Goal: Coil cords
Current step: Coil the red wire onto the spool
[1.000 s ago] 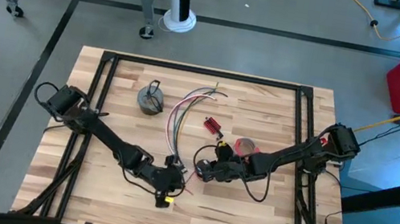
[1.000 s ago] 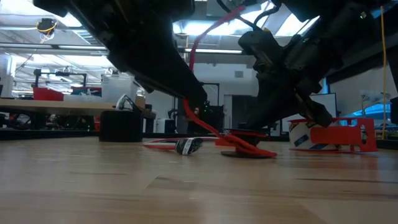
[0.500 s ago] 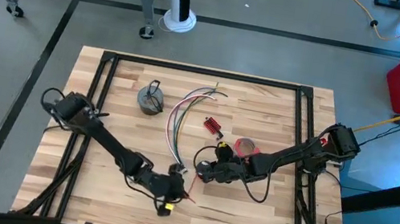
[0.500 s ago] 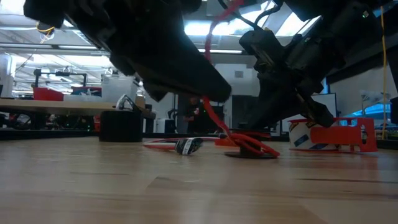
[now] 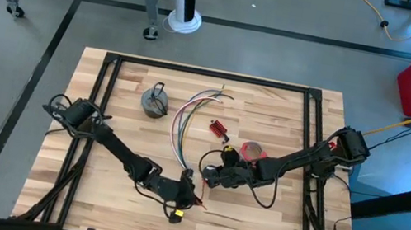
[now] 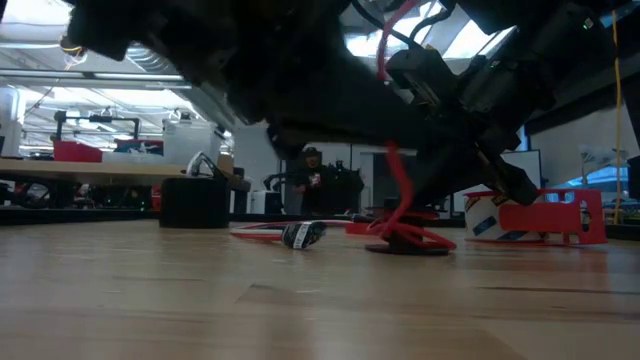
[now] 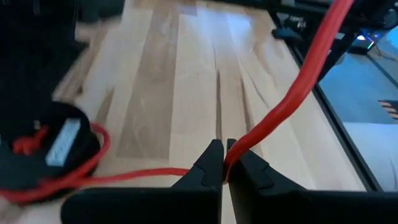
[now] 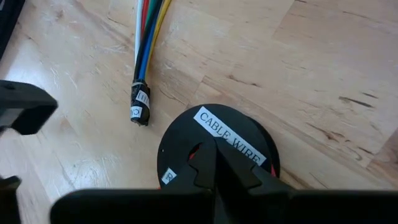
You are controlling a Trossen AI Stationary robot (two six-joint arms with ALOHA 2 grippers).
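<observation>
A black spool wound with red cord (image 8: 186,140), labelled CABLE WIRE, lies flat on the table (image 6: 405,245) under my right gripper (image 8: 214,163), which is shut. My left gripper (image 7: 223,163), shut on the spool's loose red cord (image 6: 398,190), hovers just on the near side of the spool (image 5: 191,200). The bundle of coloured wires (image 5: 186,120) lies on the table beyond, its plug end (image 8: 140,104) close to the spool. The grey coil with a black loop (image 5: 155,102) sits at the far left. My left gripper pinches the red cord (image 7: 231,155) between its two fingertips, a short way along from the spool. The fingers slant down and lie across the cord. One stretch drops steeply to the spool (image 7: 43,152); the other (image 7: 311,56) rises slack past the fingers. My right gripper's shut fingers (image 8: 231,169) rest on the spool's top face near its middle (image 8: 211,140), slanting down from the table's right. Whether they pinch anything there, the fingers themselves hide. The spool lies flat on the table.
A small red block (image 5: 218,129) and a red tape roll (image 5: 252,150) lie just beyond my right arm. A red tape dispenser (image 6: 530,215) shows at the right in the low view. A black frame (image 5: 212,74) runs round the tabletop. Bare wood lies at the near side.
My left gripper has gone toward the table's right and near edges at about the same height, still shut on the red cord. The cord has swung round the spool's near side and now rises steeply instead of slanting. The spool and my right gripper stayed put.
</observation>
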